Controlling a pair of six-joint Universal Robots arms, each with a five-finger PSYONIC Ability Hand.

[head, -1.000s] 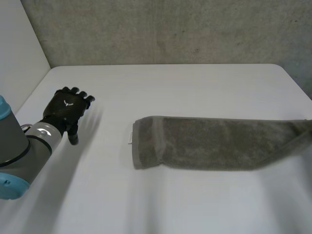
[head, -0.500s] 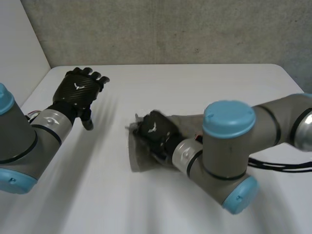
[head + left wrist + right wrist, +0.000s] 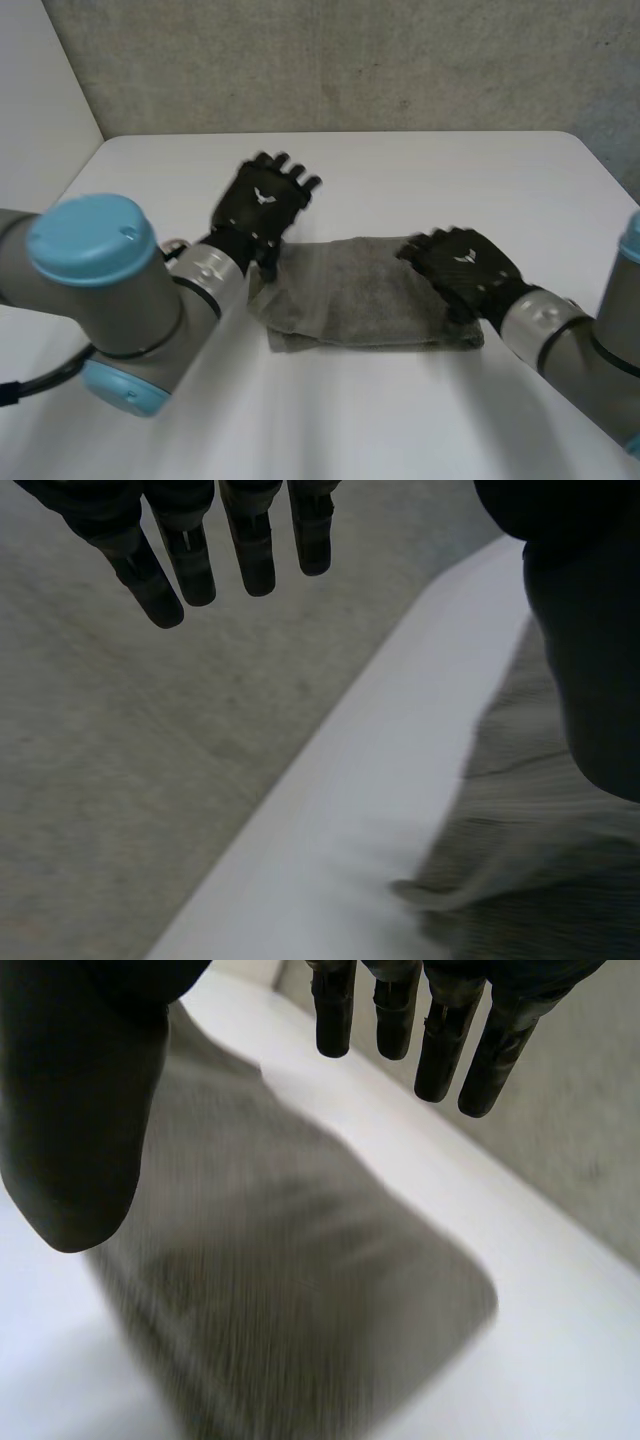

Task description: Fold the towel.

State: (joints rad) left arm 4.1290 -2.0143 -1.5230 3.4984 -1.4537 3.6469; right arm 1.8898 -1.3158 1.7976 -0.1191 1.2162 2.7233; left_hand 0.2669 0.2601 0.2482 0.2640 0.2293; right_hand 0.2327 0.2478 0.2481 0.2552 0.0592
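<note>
The grey towel [image 3: 345, 298] lies folded into a short rectangle in the middle of the white table [image 3: 420, 170]. My left hand [image 3: 262, 203] hovers at the towel's far left corner, open with straight fingers [image 3: 190, 555] and nothing held. The thumb [image 3: 590, 630] stands over the towel [image 3: 540, 870]. My right hand [image 3: 462, 270] is over the towel's right end, where the fold is. It is open: straight fingers [image 3: 430, 1020] and thumb [image 3: 80, 1090] are spread above the towel [image 3: 280, 1290], gripping nothing.
A concrete wall [image 3: 350, 60] runs behind the table's far edge. A white panel [image 3: 40, 120] stands at the left. Bare table lies in front of the towel and around it.
The long towel is now half as long: my right hand carried its right end over to the left, let go and drew back right. My left hand moved right to the towel's left corner.
</note>
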